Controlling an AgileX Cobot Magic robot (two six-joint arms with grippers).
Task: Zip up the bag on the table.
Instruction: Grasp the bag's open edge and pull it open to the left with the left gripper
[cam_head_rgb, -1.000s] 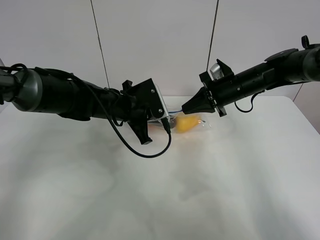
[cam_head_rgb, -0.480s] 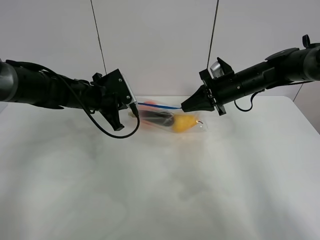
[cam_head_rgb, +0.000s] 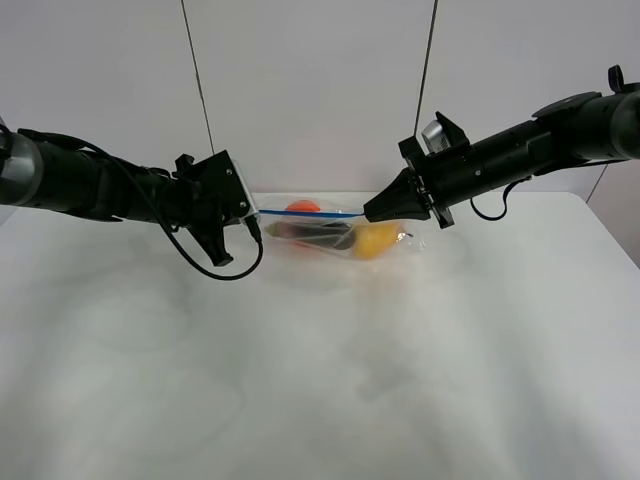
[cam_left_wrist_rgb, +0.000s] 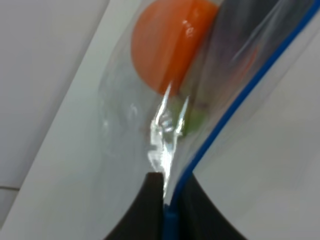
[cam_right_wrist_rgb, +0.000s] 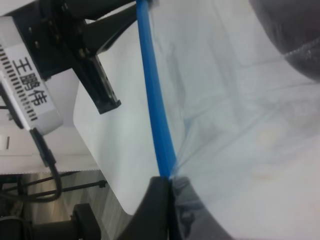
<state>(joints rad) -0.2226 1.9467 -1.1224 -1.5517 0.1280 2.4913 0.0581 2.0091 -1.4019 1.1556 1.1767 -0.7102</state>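
The bag (cam_head_rgb: 335, 236) is clear plastic, held just above the table (cam_head_rgb: 320, 380) at the back middle. Its blue zipper strip (cam_head_rgb: 310, 213) runs taut between both grippers. An orange (cam_head_rgb: 302, 207), a yellow pear (cam_head_rgb: 376, 240) and a dark eggplant (cam_head_rgb: 315, 232) show through it. My left gripper (cam_head_rgb: 256, 214) is shut on the strip's left end; in the left wrist view the fingertips (cam_left_wrist_rgb: 150, 212) pinch the blue strip (cam_left_wrist_rgb: 235, 102) below the orange (cam_left_wrist_rgb: 170, 42). My right gripper (cam_head_rgb: 367, 212) is shut on the right end; the right wrist view shows the strip (cam_right_wrist_rgb: 155, 100) meeting its fingers (cam_right_wrist_rgb: 155, 210).
Two thin cables (cam_head_rgb: 200, 90) hang down in front of the grey back wall. A black cable loop (cam_head_rgb: 225, 270) droops from the left wrist. The table's right edge (cam_head_rgb: 610, 235) lies beyond the right arm.
My left gripper has slid left along the blue strip, away from the right gripper, uncovering the bag and fruit. The right gripper has stayed in place.
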